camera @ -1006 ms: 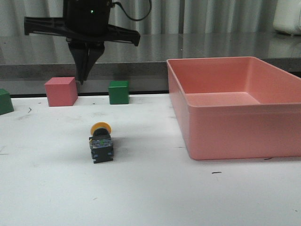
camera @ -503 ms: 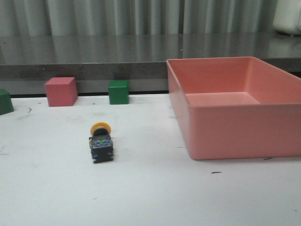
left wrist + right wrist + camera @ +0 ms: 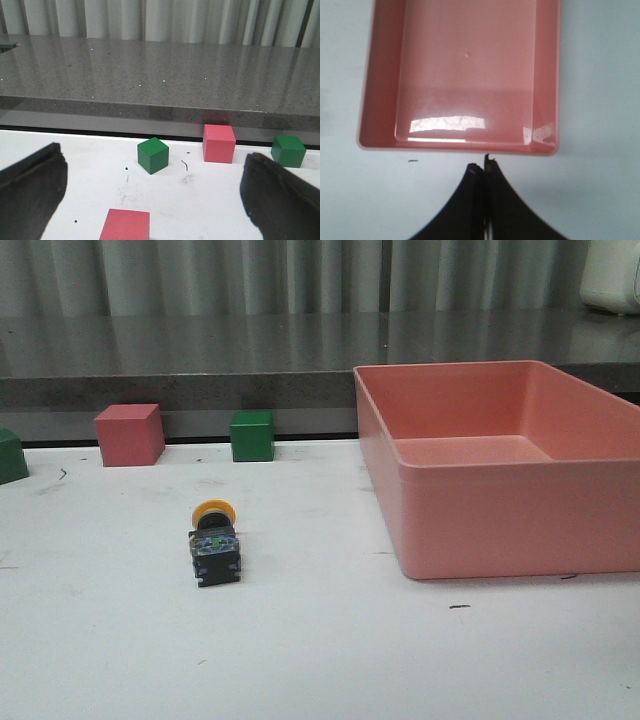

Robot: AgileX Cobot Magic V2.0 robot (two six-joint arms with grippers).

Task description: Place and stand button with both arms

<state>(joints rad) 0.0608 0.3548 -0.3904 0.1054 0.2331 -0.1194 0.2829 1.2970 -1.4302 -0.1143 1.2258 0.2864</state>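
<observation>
The button [image 3: 214,538] lay on its side on the white table [image 3: 320,650]; the left gripper [image 3: 150,200] gaped wide, the right gripper [image 3: 483,172] was pressed closed, empty

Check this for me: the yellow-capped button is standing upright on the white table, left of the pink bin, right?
Not quite. The button is lying on its side, not upright, as the front view shows. It is on the white table, left of the pink bin.

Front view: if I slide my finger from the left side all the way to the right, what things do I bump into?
Green block at the edge → pink cube → yellow-capped button lying on its side → green cube → big pink bin.
</observation>
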